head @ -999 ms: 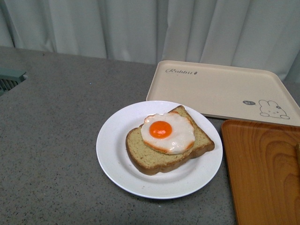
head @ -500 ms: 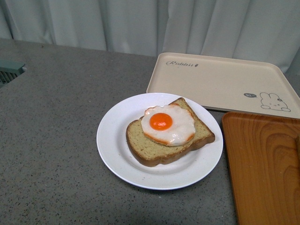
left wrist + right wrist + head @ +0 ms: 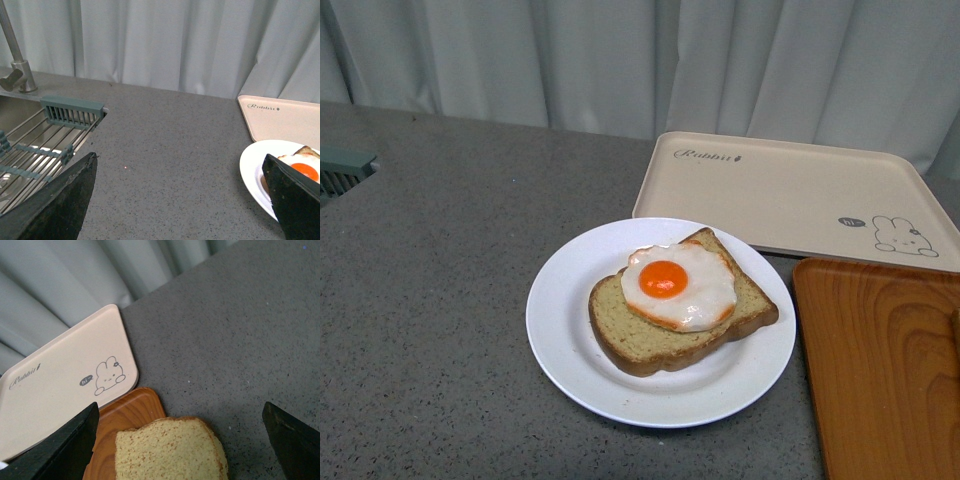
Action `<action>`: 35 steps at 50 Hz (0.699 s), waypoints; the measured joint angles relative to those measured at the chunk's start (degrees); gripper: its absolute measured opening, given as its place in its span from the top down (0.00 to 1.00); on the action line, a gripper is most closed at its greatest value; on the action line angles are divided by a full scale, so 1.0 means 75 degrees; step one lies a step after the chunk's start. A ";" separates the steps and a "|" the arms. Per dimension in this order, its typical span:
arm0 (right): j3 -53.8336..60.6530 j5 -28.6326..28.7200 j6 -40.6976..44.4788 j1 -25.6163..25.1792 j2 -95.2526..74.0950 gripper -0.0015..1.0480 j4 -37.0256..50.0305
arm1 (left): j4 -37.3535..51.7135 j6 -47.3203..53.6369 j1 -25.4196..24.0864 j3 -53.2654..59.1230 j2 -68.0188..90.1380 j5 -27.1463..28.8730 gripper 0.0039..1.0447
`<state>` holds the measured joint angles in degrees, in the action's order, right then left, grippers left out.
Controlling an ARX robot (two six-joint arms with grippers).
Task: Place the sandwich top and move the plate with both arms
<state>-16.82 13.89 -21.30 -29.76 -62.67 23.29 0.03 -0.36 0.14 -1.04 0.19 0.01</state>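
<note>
Gleaming round white plate (image 3: 560,322), spongy sandwich top (image 3: 170,450)

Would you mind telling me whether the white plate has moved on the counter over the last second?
No. The plate keeps the same place against the beige rabbit tray and the orange tray; only the whole view shifted briefly.

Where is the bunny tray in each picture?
Front view: the bunny tray is at the upper right, behind the white plate and the orange tray.
Left wrist view: only its lettered corner shows, behind the plate.
Right wrist view: its rabbit print shows, beside the orange tray.
Shared landmark: the pale curtain behind it.
</note>
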 joint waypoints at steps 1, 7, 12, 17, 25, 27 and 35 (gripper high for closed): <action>-0.0035 0.0003 -0.0044 -0.0017 -0.0093 0.09 0.0009 | 0.0000 0.0000 0.0000 0.0000 0.0000 0.0000 0.06; -0.0280 0.0029 -0.0516 -0.0178 -0.1005 0.09 0.0070 | 0.0000 0.0000 0.0000 0.0000 0.0000 0.0000 0.06; -0.0417 0.0000 -0.0787 -0.0192 -0.1714 0.09 0.0038 | 0.0000 0.0000 0.0000 0.0000 0.0000 0.0000 0.06; -0.0495 -0.0201 -0.0868 -0.0064 -0.2267 0.09 0.0085 | 0.0000 0.0000 0.0000 0.0000 0.0000 0.0000 0.06; -0.0731 -0.0568 -0.0892 0.0224 -0.3063 0.09 0.0131 | 0.0000 0.0000 0.0000 0.0000 0.0000 0.0000 0.06; -0.0784 -0.0641 -0.0880 0.0251 -0.3220 0.09 0.0125 | 0.0000 0.0000 0.0000 0.0000 0.0000 0.0000 0.06; -0.0810 -0.0697 -0.0854 0.0254 -0.3462 0.09 0.0061 | 0.0000 0.0000 0.0000 0.0000 0.0000 0.0000 0.06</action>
<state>-22.90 8.67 -27.70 -27.86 -88.64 23.75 0.03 -0.36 0.14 -1.04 0.19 0.01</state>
